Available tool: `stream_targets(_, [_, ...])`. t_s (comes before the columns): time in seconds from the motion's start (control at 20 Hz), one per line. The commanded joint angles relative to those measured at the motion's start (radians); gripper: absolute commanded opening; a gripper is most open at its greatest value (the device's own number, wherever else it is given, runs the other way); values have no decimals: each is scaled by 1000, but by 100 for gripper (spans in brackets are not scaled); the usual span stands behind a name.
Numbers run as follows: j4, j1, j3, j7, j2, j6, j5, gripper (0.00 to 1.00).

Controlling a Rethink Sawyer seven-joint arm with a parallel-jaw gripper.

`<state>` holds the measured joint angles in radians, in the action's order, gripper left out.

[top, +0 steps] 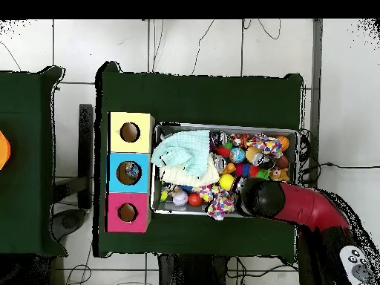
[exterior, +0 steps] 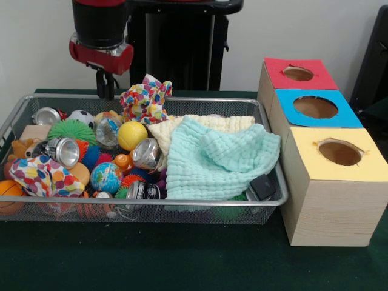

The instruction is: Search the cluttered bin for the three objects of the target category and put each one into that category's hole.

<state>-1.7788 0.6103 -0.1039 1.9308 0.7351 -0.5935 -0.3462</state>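
Arm: the red and black arm [exterior: 100, 36] comes down over the far left part of the wire bin [exterior: 182, 206]; in the overhead view it reaches in from the bin's robot-side edge, its dark wrist covering that rim.
Gripper: the gripper [exterior: 108, 90] hangs straight down above the bin's back rim, just left of the multicoloured spotted plush toy [exterior: 145, 100]; it is closed, and nothing shows in it.
Bin contents: balls, shiny metal cans and soft toys crowd the left half; a yellow ball [exterior: 132, 134] lies near the middle, a globe ball [exterior: 106, 177] nearer the front rim, and a green spiky ball [exterior: 73, 130] towards the left.
Cloths: a mint green cloth [exterior: 218, 160] lies over a cream cloth [exterior: 182, 128] in the bin's right half.
Hole box: a wooden box [exterior: 327, 206] stands just right of the bin, with a red-topped hole [exterior: 297, 73] farthest back, a blue-topped hole [exterior: 315, 107] in the middle and a yellow-topped hole [exterior: 339, 152] at the front.
Blue hole: in the overhead view a small object, too small to name, shows inside it.
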Motion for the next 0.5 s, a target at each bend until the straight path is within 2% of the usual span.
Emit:
stream_targets(0.05, [10,-8,-101,-52,42,-107,38,0])
stream_targets(0.3, [11,17,-118,-57,-28,-21,10,0])
stream_targets(0.45, [10,10,-113,-44,-33,-12,5,0])
stream_targets(0.5, [9,7,-110,-40,-33,-5,-1,100])
